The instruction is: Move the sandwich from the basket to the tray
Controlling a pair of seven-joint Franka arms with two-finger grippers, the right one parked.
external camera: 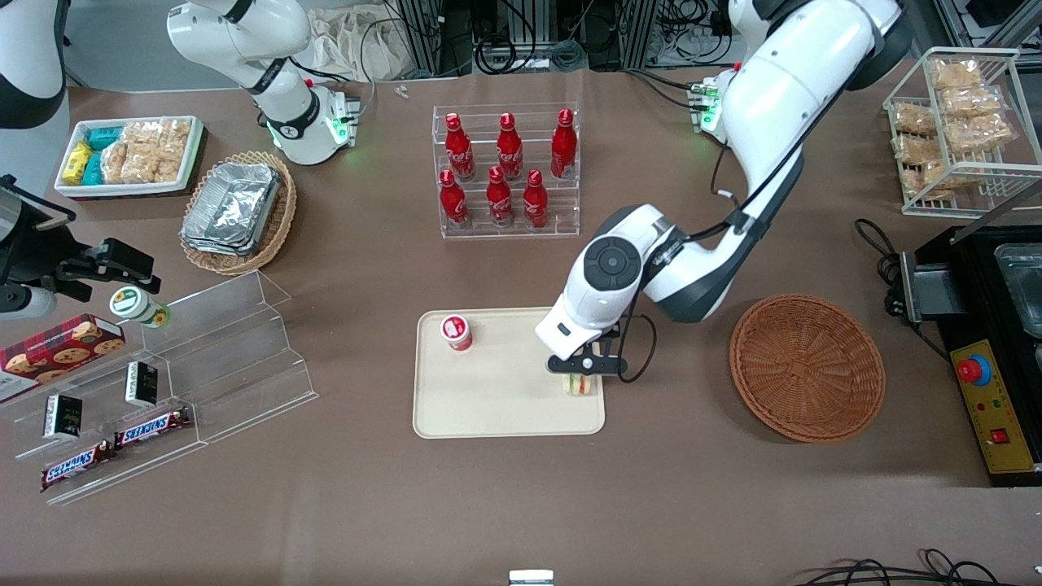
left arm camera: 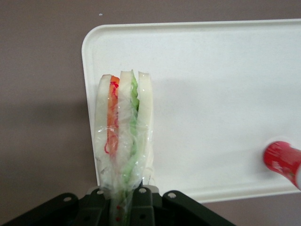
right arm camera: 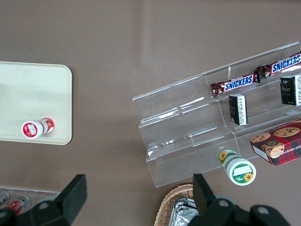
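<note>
The gripper (external camera: 583,368) is over the edge of the tray (external camera: 505,411) that is toward the working arm's end of the table. Its fingers are closed narrowly on the wrapped sandwich (left arm camera: 124,132), which stands on edge between them, with the bread slices and the orange and green filling upright. The sandwich is above the tray's rim, close to the tray's corner; I cannot tell if it touches the tray. A small red bottle with white cap (external camera: 457,331) stands on the tray, well apart from the sandwich. The basket (external camera: 806,366) lies beside the tray, toward the working arm's end.
</note>
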